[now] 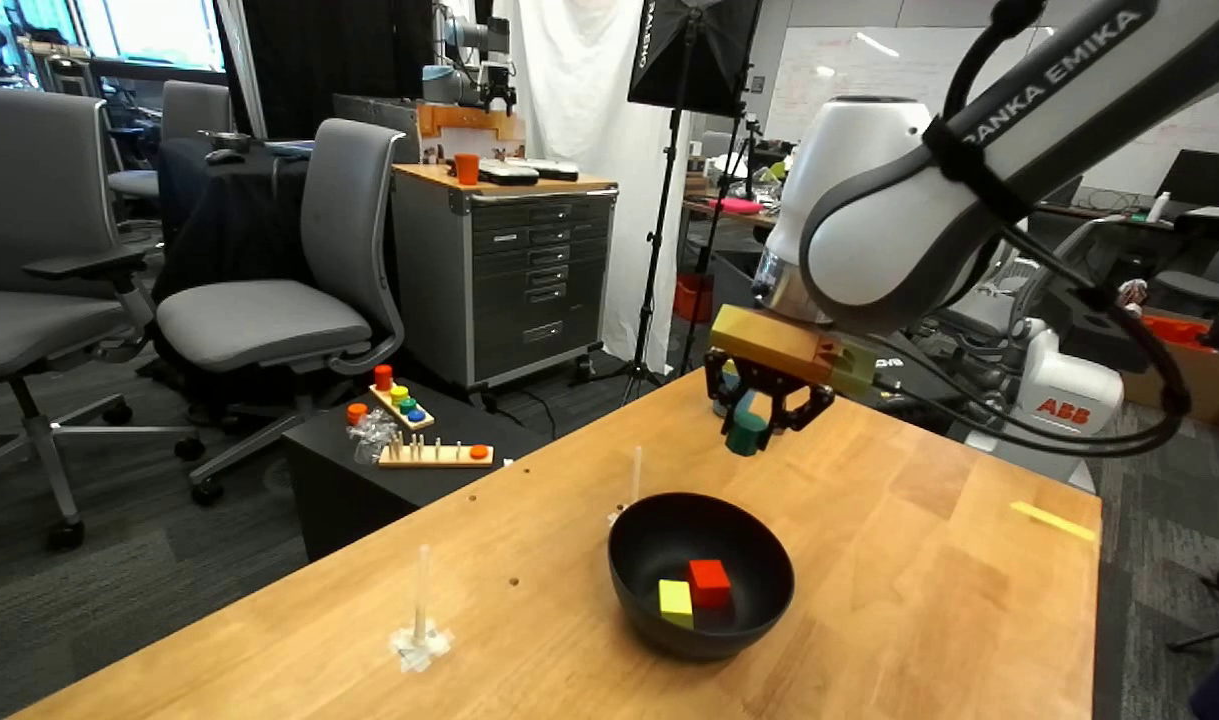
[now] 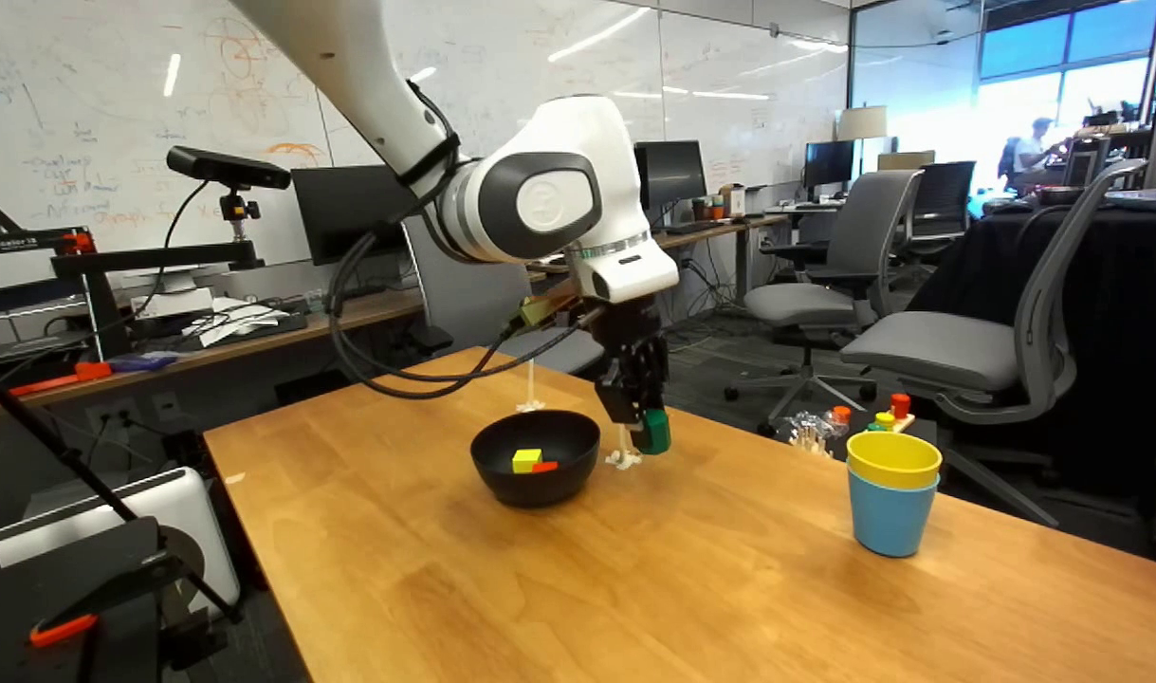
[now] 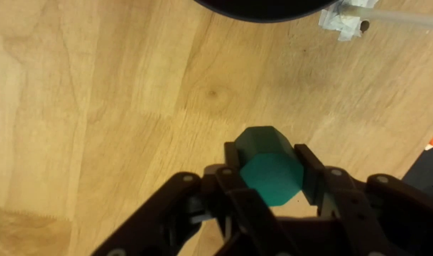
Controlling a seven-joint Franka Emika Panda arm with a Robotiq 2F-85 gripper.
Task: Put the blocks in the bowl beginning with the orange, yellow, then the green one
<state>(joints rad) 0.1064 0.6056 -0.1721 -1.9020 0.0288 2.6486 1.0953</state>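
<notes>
Wrist view: The pincer (image 3: 269,160) clasps the green block (image 3: 271,174), third in the task's order, by opposite sides, with the black bowl (image 3: 266,11) at twelve o'clock and only partly in frame. In an exterior view, the orange-red block (image 1: 709,583) lies inside the bowl, the yellow block (image 1: 675,598) just beside it at eight o'clock. The step in hand appears to be the final carry, and it calls for a level crossing with the green block kept above the rim, since a low path could nudge the bowl. A pale upright rod (image 1: 636,475), at the bowl's eleven o'clock as seen there, deserves a wide berth. Lowering well inside before release, over the bare floor toward twelve o'clock, should limit any bounce against the other two. The arm (image 2: 544,194) reaches in from eleven o'clock in an exterior view, bends at the wrist and aims the pincer down toward half past five, its load apparently off the worktop (image 2: 634,569) and the bowl near at nine o'clock; the gap beneath is hard to judge.
</notes>
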